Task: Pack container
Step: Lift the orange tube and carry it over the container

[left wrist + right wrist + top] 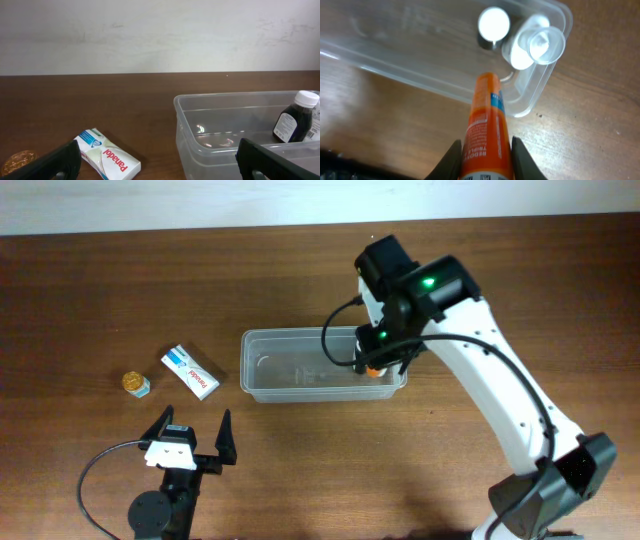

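Observation:
The clear plastic container (300,367) lies mid-table; it also shows in the left wrist view (220,150) and the right wrist view (420,55). My right gripper (485,155) is shut on an orange tube (485,130) and holds it above the container's right end (372,368). Inside that end stand a dark bottle with a white cap (296,120) and a clear-capped bottle (537,45). My left gripper (195,442) is open and empty near the front edge, below a white Panadol box (190,372) and a small gold-lidded jar (136,383).
The Panadol box (107,161) lies flat between my left fingers' line of sight and the container. The gold-lidded jar (17,161) sits at far left. A pale wall runs behind the table.

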Motion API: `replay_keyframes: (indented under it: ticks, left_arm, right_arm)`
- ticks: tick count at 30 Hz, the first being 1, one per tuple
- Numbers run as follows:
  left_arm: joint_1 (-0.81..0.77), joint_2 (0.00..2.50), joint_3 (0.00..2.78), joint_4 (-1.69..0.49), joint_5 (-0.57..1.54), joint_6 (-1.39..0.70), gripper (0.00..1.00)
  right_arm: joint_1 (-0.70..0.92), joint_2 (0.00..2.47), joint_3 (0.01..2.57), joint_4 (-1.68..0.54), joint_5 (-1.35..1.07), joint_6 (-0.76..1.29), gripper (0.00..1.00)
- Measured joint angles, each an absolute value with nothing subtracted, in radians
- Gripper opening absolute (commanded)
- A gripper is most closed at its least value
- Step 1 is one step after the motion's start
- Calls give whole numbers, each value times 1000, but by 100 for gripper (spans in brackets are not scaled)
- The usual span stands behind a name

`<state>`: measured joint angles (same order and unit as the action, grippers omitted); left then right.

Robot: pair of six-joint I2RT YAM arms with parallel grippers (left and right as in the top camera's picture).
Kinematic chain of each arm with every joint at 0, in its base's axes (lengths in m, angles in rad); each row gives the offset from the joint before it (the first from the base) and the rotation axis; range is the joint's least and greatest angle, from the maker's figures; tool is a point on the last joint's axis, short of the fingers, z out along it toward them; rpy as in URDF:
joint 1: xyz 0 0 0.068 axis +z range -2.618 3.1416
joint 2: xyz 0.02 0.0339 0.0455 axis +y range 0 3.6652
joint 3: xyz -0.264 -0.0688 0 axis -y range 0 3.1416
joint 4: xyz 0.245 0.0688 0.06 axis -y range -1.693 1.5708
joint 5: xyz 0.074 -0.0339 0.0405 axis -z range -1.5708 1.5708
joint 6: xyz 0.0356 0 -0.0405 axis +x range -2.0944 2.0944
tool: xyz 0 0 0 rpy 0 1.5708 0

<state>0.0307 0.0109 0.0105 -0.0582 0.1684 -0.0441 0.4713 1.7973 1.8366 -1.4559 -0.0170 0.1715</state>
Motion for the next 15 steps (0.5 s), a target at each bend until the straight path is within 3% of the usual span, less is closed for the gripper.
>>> replay_keyframes:
  ticks: [15]
  left_arm:
    - [31,11,10,-58,168,-44,99]
  right_arm:
    - [471,1804,1491,-1124,49,248,18]
